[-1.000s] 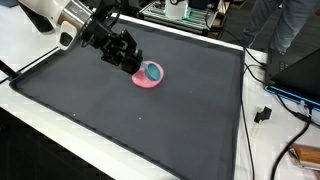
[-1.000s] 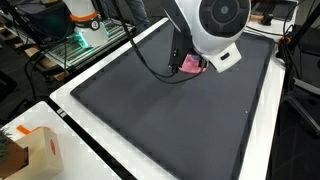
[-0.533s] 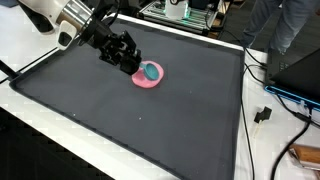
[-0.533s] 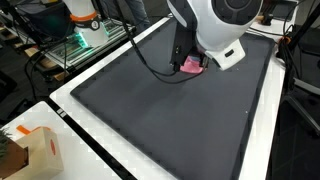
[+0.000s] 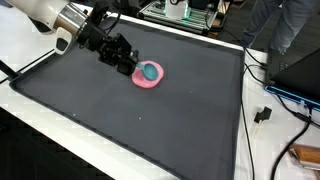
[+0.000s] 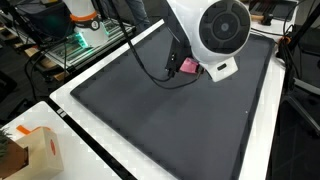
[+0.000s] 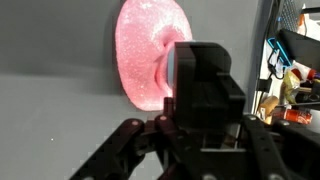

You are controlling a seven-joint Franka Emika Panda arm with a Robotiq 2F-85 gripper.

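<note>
Gripper (image 5: 129,66) is at the pink dough (image 5: 148,84) rim, near the mat (image 5: 150,130) far edge; open or closed, I cannot tell.

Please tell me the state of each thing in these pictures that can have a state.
gripper: low at the rim of the pink dough; open or shut cannot be told.
pink dough: lying flat on the black mat.
teal object: resting on the pink dough.
black mat: spread flat.
</note>
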